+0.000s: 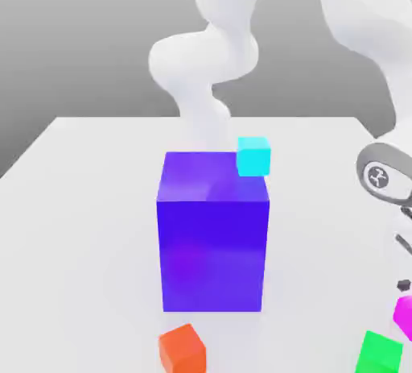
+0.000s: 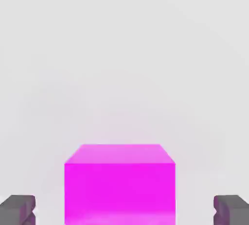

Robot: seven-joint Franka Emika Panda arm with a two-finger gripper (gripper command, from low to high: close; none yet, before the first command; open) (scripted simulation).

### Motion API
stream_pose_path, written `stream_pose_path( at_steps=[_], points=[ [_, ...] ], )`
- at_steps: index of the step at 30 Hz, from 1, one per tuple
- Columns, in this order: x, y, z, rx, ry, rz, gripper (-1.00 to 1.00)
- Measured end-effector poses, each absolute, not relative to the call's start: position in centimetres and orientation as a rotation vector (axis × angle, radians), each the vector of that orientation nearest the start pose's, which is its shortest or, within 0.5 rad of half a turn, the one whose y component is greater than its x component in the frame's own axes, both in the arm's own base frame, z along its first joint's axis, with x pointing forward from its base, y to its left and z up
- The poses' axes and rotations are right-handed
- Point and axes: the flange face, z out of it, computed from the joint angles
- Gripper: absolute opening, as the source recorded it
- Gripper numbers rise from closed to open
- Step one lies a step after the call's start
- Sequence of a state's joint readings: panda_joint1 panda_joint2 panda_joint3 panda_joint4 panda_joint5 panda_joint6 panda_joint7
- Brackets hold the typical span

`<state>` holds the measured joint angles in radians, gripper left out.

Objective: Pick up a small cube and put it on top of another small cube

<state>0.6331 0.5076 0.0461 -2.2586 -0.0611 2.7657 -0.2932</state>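
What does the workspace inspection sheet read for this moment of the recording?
Surface: white table, bare between the blocks.
Job's things: small magenta cube resting on the table between the end effector's fingers, gaps on both sides; at the exterior view's right edge.
Clutter: big blue-purple block mid-table; small cyan cube on top of it, at the right edge; small orange-red cube and small green cube near the front.
Grippers: end effector open, straddling the magenta cube, fingers not touching it.
Cables: nothing seen.
Surroundings: plain grey backdrop; white arm behind the block.
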Motion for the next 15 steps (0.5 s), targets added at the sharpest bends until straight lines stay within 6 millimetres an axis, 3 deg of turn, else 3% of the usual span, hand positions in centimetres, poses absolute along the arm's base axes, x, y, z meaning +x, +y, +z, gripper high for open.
stream_pose_path(
  at_steps=[5, 9, 10, 12, 13, 15],
  points=[
    [41.0, 33.7, 13.3, -2.739, -1.541, 0.002, -1.00],
    [41.1, 33.6, 18.1, -2.739, -1.540, 0.002, -1.00],
    [42.4, 32.4, 19.5, -2.753, -1.517, 0.002, -1.00],
    [46.7, 27.8, 22.4, -2.796, -1.437, 0.003, -1.00],
    [48.0, 26.1, 22.8, -2.809, -1.409, 0.003, -1.00],
    [49.0, 24.9, 21.2, -2.818, -1.389, 0.002, -1.00]
  ],
)
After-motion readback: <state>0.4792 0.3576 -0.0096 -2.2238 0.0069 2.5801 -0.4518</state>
